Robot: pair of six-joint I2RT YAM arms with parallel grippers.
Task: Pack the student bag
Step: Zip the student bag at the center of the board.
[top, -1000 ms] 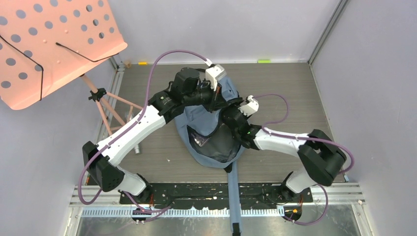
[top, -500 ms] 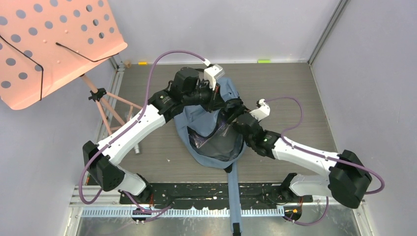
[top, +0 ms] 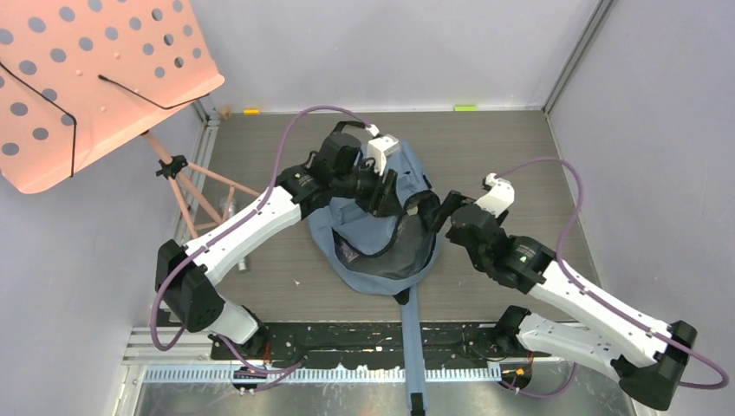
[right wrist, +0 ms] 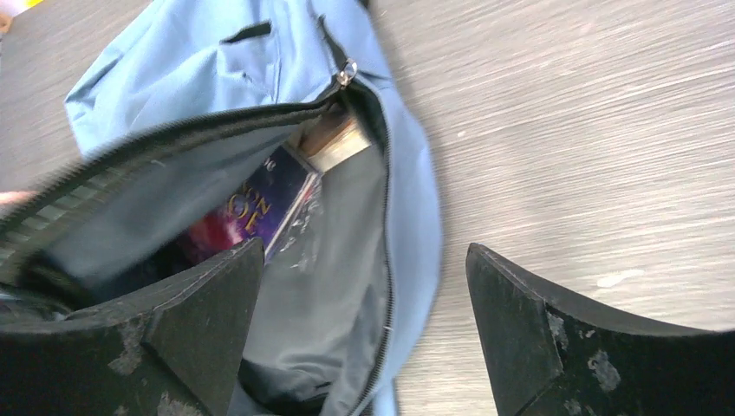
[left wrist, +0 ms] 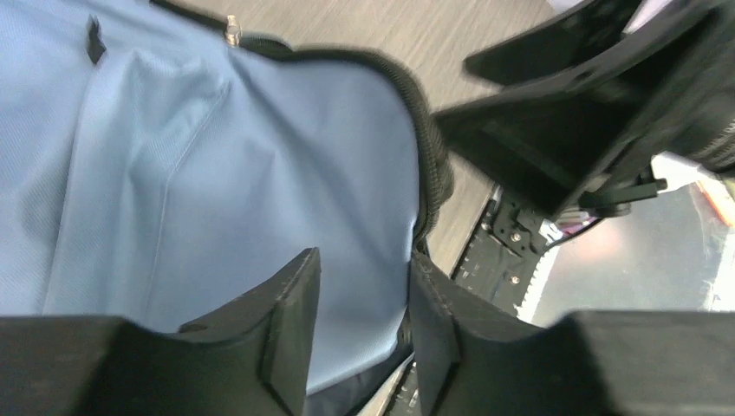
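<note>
The student bag (top: 364, 277) lies mid-table, grey-blue, its zipped mouth gaping toward the arms. Inside it I see a book (right wrist: 260, 204) with a purple and red cover. My left gripper (top: 400, 201) hangs over the bag's upper flap. In the left wrist view its jaws (left wrist: 362, 260) stand a little apart, with the blue fabric (left wrist: 217, 173) and zipper edge lying loose between them. My right gripper (top: 433, 212) is at the bag's right rim. In its own view it (right wrist: 364, 250) is wide open and holds nothing, above the zipper edge and bare table.
A pink perforated music stand (top: 87, 78) on tripod legs (top: 195, 195) stands at the far left. The bag's long blue strap (top: 414, 347) runs over the near edge between the arm bases. Grey walls close in the table on three sides.
My right arm has drawn back to the right, out of the bag's mouth, and its jaws have widened. My left gripper's jaws have parted from shut and the flap has sunk lower.
</note>
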